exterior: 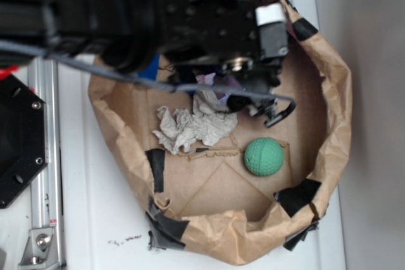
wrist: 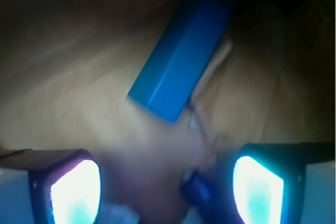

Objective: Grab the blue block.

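In the wrist view the blue block [wrist: 181,56] is a smooth mid-blue bar lying at a slant on the brown cardboard floor, its near end just ahead of my gripper [wrist: 168,182]. The gripper is open, and its two glowing pads [wrist: 76,190] stand far apart at the bottom corners with the block outside the gap. A dark navy piece [wrist: 197,190] shows blurred by the right pad. In the exterior view the gripper [exterior: 262,102] hangs low over the back of the bin, and the arm hides the block.
A brown paper-walled bin [exterior: 335,112] patched with black tape encloses everything. A green ball [exterior: 263,156] rests right of centre and a crumpled grey cloth [exterior: 193,124] lies in the middle. A blue patch [exterior: 150,67] peeks from under the arm. A metal rail [exterior: 43,156] runs along the left.
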You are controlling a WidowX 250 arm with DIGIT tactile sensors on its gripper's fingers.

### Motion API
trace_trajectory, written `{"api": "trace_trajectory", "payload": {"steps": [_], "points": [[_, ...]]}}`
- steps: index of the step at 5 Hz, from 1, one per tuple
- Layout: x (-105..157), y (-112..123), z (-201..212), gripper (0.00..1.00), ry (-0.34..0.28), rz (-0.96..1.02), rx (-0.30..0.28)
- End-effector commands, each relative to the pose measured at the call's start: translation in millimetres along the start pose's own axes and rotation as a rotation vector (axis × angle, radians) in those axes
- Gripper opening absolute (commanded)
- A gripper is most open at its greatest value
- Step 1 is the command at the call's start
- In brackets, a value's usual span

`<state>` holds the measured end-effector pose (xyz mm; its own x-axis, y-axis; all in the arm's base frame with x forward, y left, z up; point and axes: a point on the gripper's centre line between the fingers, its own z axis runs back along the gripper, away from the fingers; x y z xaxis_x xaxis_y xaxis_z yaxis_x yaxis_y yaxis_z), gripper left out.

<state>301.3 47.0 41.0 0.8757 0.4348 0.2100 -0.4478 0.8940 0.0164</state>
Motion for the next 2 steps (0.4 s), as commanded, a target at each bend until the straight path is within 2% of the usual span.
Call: {"api": "trace_trajectory", "payload": {"steps": [1,2], "points": [[42.2,14.2,9.7,1.0,-0.054,0.07,-0.01],[46.3,10.0,2.6,1.0,-0.04,0.068,-0.001]]}}
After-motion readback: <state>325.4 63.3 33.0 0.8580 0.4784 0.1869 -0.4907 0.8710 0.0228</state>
